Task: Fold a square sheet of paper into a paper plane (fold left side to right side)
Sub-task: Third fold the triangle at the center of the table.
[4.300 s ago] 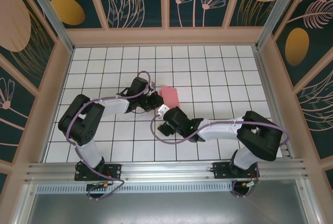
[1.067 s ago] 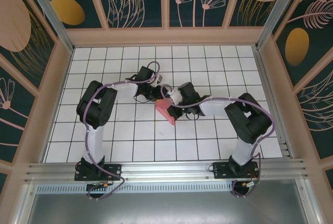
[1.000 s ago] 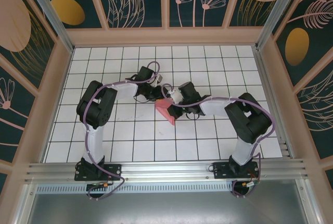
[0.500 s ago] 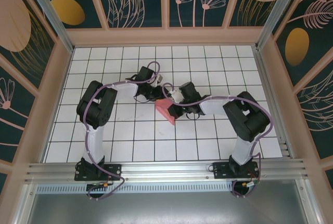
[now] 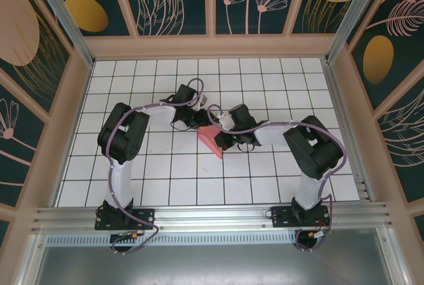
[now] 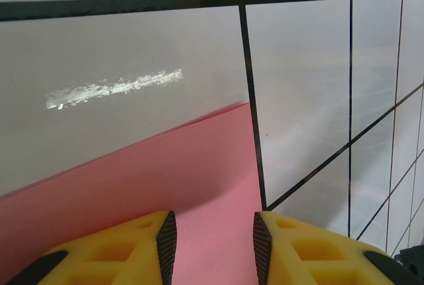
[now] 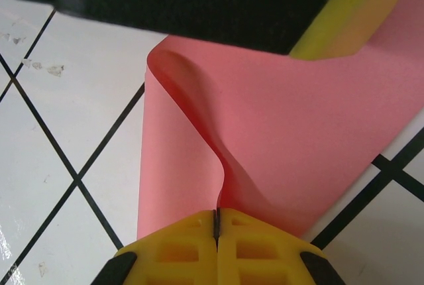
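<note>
The square sheet of paper (image 5: 213,142) is pink-red and lies mid-table, partly lifted and curled over on itself. My right gripper (image 5: 221,132) is shut on one edge of the sheet (image 7: 265,132), which bends up into a loop just beyond its yellow fingertips (image 7: 192,238). My left gripper (image 5: 201,123) meets the sheet from the left. In the left wrist view it (image 6: 213,248) stands open, its yellow fingers (image 6: 132,245) either side of the flat pink paper (image 6: 192,166). Whether it touches the sheet I cannot tell. The left arm's black body (image 7: 199,0) looms over the sheet's far end.
The table (image 5: 265,93) is white tile with a black grid, walled by wooden rails and patterned panels. A scuff mark (image 6: 112,87) shows on a tile beyond the paper. Both arms crowd together over the middle tiles.
Since the earliest frame both arms have closed in on the paper, and the sheet has shifted nearer and curled up. Over the last second almost nothing has moved.
</note>
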Tool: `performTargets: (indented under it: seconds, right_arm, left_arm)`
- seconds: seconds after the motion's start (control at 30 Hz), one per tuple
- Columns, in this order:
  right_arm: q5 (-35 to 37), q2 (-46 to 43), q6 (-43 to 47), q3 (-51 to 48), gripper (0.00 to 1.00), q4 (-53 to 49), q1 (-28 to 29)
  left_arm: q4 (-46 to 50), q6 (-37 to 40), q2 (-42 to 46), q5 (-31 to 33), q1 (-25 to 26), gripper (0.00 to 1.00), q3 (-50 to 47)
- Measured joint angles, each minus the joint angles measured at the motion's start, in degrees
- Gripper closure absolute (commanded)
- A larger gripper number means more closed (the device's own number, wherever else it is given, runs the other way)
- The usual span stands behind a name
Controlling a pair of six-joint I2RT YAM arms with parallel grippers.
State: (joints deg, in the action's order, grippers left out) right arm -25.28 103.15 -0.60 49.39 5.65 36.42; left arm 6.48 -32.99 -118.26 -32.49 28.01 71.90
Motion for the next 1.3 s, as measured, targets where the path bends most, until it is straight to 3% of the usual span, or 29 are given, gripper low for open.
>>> performTargets:
  seconds: [1.3]
  right_arm:
    - [0.1, 1.8, -0.4, 1.4, 1.0, -0.1, 0.1]
  left_arm:
    - [0.0, 0.0, 0.0, 0.2, 0.1, 0.61, 0.0]
